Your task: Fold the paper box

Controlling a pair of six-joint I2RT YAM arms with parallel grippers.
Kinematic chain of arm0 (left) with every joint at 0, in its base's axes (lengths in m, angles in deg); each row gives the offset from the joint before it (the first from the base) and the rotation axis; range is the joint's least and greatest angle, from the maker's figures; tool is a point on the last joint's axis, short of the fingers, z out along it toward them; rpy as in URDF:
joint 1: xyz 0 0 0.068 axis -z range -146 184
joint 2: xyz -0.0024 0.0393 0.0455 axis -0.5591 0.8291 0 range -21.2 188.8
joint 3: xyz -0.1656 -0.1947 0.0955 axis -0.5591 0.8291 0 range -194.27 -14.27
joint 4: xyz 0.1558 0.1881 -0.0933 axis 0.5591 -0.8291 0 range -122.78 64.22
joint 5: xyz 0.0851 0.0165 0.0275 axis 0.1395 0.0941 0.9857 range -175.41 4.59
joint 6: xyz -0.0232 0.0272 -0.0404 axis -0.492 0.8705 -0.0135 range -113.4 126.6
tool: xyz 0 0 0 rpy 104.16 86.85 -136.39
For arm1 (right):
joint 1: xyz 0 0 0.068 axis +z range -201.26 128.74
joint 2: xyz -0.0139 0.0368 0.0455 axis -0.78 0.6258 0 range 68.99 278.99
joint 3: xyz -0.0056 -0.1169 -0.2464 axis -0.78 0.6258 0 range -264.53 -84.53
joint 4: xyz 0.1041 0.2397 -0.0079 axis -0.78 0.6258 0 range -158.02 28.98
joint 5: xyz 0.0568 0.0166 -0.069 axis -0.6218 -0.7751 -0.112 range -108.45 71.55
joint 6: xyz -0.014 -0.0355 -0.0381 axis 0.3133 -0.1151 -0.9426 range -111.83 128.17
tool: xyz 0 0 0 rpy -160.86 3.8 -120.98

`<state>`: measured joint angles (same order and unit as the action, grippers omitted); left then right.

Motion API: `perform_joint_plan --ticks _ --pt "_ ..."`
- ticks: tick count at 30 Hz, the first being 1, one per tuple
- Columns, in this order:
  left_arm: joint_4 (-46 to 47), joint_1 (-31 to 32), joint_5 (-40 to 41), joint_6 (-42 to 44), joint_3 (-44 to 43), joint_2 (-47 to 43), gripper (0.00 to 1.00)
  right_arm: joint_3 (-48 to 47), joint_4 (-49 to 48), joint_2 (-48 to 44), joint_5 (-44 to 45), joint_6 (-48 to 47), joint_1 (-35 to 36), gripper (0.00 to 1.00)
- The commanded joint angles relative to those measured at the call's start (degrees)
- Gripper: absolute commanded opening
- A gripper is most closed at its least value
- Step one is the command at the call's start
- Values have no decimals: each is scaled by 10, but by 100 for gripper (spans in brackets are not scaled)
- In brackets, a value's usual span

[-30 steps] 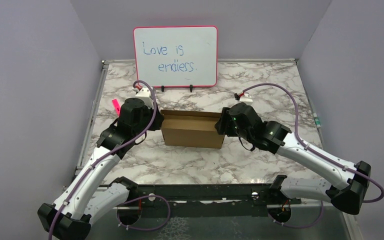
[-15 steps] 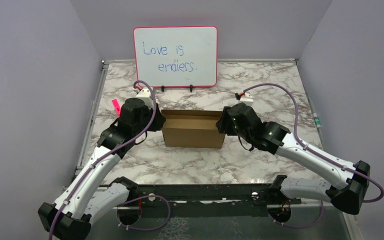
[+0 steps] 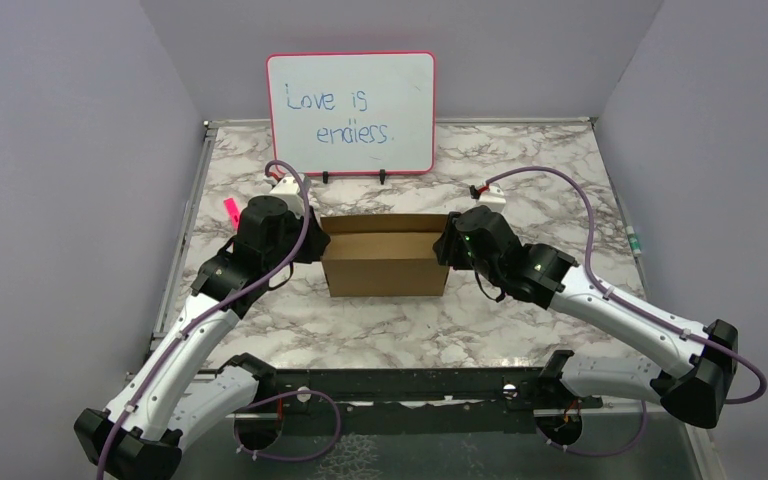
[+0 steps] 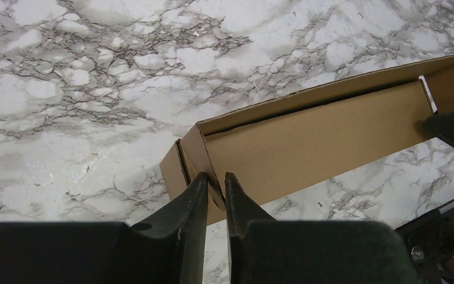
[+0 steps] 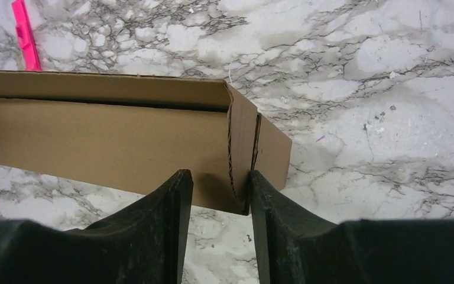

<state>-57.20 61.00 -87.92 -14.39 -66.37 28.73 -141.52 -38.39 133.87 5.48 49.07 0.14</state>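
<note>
The brown paper box (image 3: 385, 262) stands half-formed in the middle of the marble table, with its long walls up and its top open. My left gripper (image 3: 312, 246) is at the box's left end. In the left wrist view its jaws (image 4: 215, 181) are nearly closed on the folded end flap of the box (image 4: 307, 139). My right gripper (image 3: 448, 246) is at the right end. There the jaws (image 5: 217, 184) stand apart astride the end flap of the box (image 5: 106, 139). The flap rests against the right finger (image 5: 266, 195), with a gap to the other finger.
A pink-framed whiteboard (image 3: 351, 112) with writing stands at the back of the table. A small pink marker (image 3: 230, 210) lies left of the box, also seen in the right wrist view (image 5: 25, 34). Lilac walls close in both sides.
The box sits slightly taller, with its back edge lifted a little. Both wrists have stayed nearly in place at the box ends.
</note>
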Motion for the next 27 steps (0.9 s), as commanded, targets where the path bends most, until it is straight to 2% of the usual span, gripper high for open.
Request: perform_joint_plan --ticks 1,8,15,21,27 --pt "11 3 -30 -3 -11 0 16 17 8 10 -7 1 4 45" --pt "-15 3 19 30 -11 -1 13 6 27 -17 1 -17 4 49" --pt "-26 3 21 50 -20 8 11 -23 46 -42 28 -43 3 54" --pt "-30 3 21 54 -20 6 10 -40 67 -43 73 -53 4 53" --pt "-30 3 21 53 -21 8 10 -47 59 -34 72 -67 4 45"
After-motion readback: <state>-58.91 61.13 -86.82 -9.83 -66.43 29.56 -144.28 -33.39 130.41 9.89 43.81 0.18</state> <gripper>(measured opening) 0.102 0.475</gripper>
